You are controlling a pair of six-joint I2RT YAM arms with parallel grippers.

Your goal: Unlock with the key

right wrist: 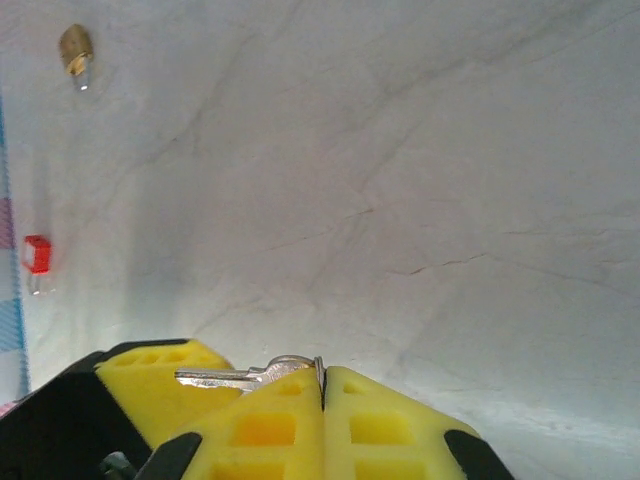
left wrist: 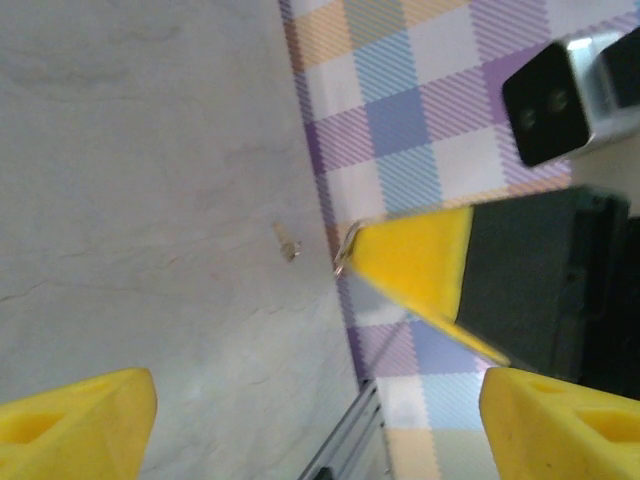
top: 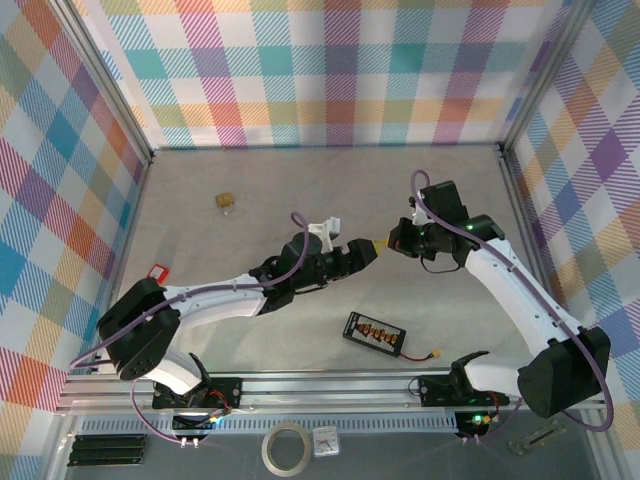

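The two grippers met nose to nose over the middle of the grey table (top: 260,180), with open tabletop all round them. Closest clutter was a black board (top: 372,333) with a cable, lying nearer the front rail (top: 330,392). The brass padlock (top: 227,201) sat off toward the back left and the red padlock (top: 156,271) was right by the left wall, only the brass one well apart from the arms.

The left arm stretched low from its base out to the centre. The left gripper (top: 362,251) was spread wide, its yellow fingertips (left wrist: 80,420) holding nothing. The right arm rose and bent back in toward the middle, and the right gripper (right wrist: 322,378) was clamped tight on the key (right wrist: 245,376), which stuck out sideways from between the pads. From the left wrist camera the key poked off the tip of that yellow finger.

The tabletop was pale with faint creases, and pastel plaid walls (top: 320,70) boxed in three sides.
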